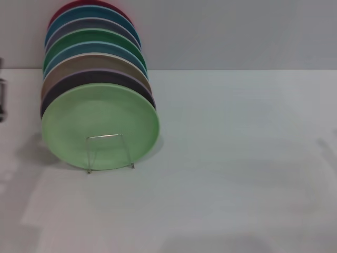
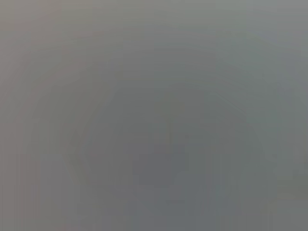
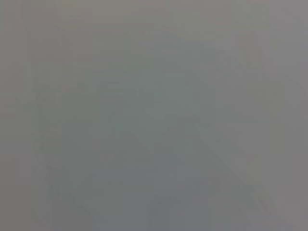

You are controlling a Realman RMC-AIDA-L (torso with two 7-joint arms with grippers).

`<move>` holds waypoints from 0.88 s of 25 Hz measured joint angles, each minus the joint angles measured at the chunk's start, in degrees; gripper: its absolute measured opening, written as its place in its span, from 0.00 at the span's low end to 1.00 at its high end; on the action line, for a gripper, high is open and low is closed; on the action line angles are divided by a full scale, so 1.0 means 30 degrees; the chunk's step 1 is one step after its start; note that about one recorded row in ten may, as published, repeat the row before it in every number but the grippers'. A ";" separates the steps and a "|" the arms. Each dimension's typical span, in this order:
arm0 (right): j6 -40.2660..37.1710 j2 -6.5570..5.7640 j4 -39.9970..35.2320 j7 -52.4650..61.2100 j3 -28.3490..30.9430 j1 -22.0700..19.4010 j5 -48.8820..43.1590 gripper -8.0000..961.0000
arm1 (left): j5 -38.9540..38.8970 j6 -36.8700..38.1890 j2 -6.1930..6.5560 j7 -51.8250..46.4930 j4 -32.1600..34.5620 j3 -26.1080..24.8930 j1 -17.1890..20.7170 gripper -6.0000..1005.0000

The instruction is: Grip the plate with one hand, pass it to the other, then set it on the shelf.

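- Grippers both out of view, so I can't tell their state.
- Plate [image 1: 100, 126] stands frontmost in wire rack [image 1: 109, 153]; I'd lift clear of neighbours.

Bright, even, soft in the head view, with faint shadow beside the plate [image 1: 100, 126] on the white table [image 1: 237, 158]. Blank grey blur in both wrist views.

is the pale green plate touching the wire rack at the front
Touching. In the head view the plate stands on edge with its lower face leaning against the wire rack; no gap shows.
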 joint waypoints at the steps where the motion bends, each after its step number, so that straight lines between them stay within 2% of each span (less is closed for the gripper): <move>1: -0.0001 0.0023 -0.0172 -0.0606 0.0029 -0.0012 0.0008 0.67 | 0.0000 0.0000 0.0000 0.0000 0.0000 0.0000 0.0000 0.29; 3: -0.0002 0.0066 -0.0629 -0.1912 0.0068 -0.0019 0.0030 0.67 | -0.0026 -0.0022 -0.0102 -0.3862 -0.0021 -0.2351 0.0603 0.29; 6: -0.0143 0.0103 -0.2160 -0.4946 0.0078 0.0087 0.0805 0.68 | -0.0080 -0.0480 -0.0182 -0.7264 0.0108 -0.4319 0.0980 0.29; 8: -0.0294 0.0110 -0.3411 -0.6816 -0.0013 0.0175 0.1962 0.68 | -0.0089 -0.0933 -0.0211 -0.8727 0.0285 -0.5031 0.1260 0.34; 12: -0.0586 0.0116 -0.4858 -0.8962 -0.0016 0.0477 0.3428 0.68 | -0.0063 -0.1404 -0.0315 -0.8775 0.0382 -0.5000 0.1755 0.44; 17: -0.1125 0.0115 -0.5676 -0.9139 0.0096 0.0914 0.3770 0.68 | -0.0044 -0.1624 -0.0400 -0.8731 0.0826 -0.4878 0.1910 0.70; 19: -0.1070 0.0115 -0.5825 -0.9155 0.0062 0.0995 0.3780 0.69 | 0.0038 -0.1577 -0.0400 -0.8728 0.0964 -0.4845 0.1976 0.86; 22: -0.1040 0.0115 -0.5846 -0.9170 0.0051 0.0997 0.3786 0.72 | 0.0080 -0.1508 -0.0399 -0.8725 0.0985 -0.4721 0.2007 0.86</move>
